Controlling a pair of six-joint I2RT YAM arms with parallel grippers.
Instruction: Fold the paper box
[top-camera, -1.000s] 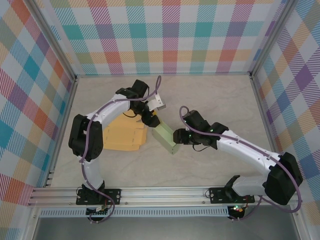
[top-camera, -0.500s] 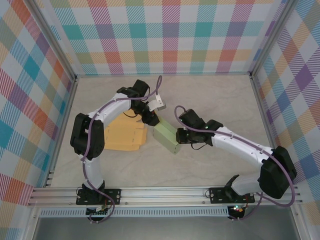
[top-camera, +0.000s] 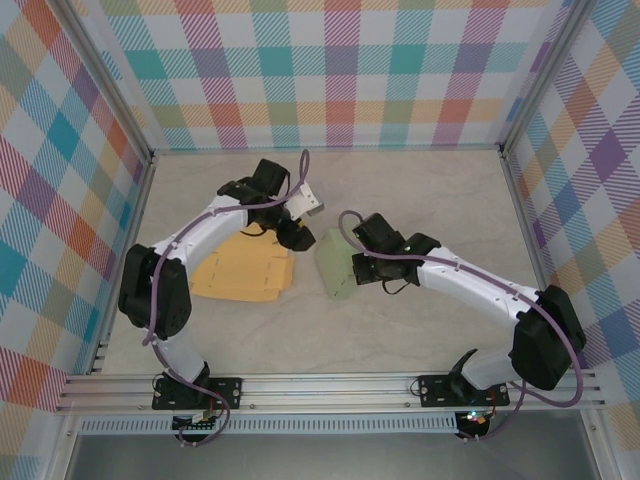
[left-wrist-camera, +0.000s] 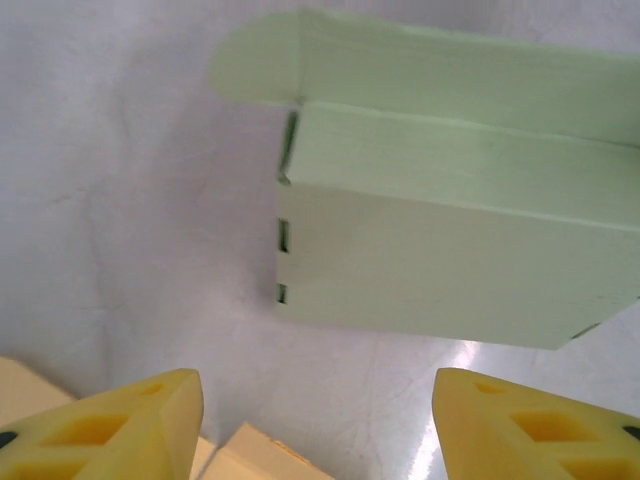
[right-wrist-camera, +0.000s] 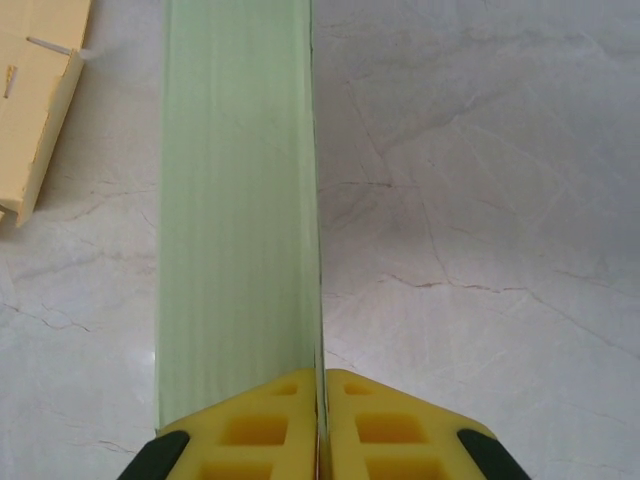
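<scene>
Green paper box (top-camera: 333, 270) pinched by the right gripper (right-wrist-camera: 320, 385)

The paper box lies near the middle of the tabletop (top-camera: 430, 200), one thin panel clamped in the right gripper's jaws. The left gripper (left-wrist-camera: 318, 400) hangs just beside it, jaws apart, empty. A flat yellow cardboard sheet (top-camera: 245, 272) lies toward the left edge.

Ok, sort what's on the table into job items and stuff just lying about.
Job:
- green paper box
- right pincer, shut on the box's panel
- left pincer, open, facing the box

Lying about:
- flat yellow cardboard, untouched
</scene>
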